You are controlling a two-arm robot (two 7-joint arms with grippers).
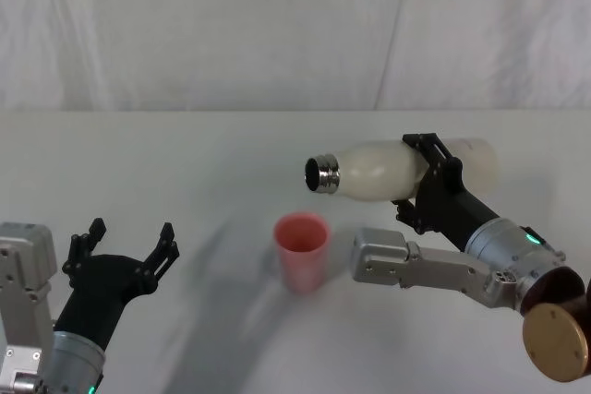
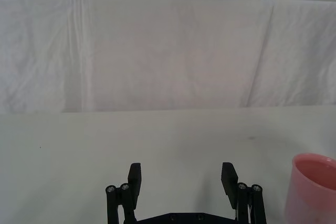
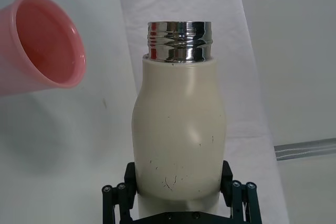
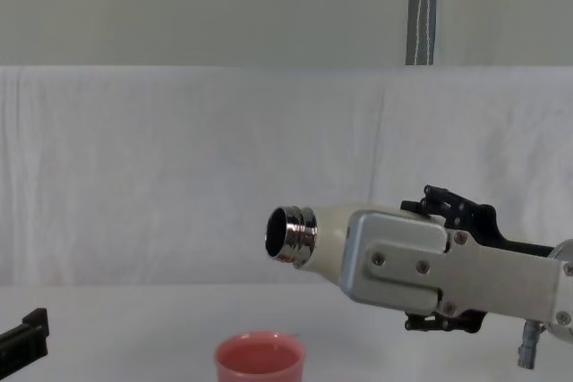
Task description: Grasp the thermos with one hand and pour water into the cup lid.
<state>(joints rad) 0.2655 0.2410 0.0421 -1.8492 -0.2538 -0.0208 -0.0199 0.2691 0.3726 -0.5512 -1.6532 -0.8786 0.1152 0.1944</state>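
Observation:
My right gripper [image 1: 432,182] is shut on the cream-white thermos [image 1: 388,170], which lies nearly level in the air with its open steel neck [image 1: 322,174] pointing left. The neck's mouth hangs above and a little right of the pink cup lid [image 1: 302,251], which stands upright on the table. No water stream shows. In the right wrist view the thermos [image 3: 177,135] sits between the black fingers [image 3: 119,195], and the cup lid [image 3: 39,43] is off to one side. The chest view has the neck [image 4: 292,234] above the cup lid [image 4: 260,358]. My left gripper [image 1: 129,248] rests open at the near left.
A white cloth covers the table [image 1: 185,163] and hangs as a backdrop behind it. A grey pole [image 4: 421,8] stands behind the backdrop. Bare tabletop lies between my left gripper and the cup lid.

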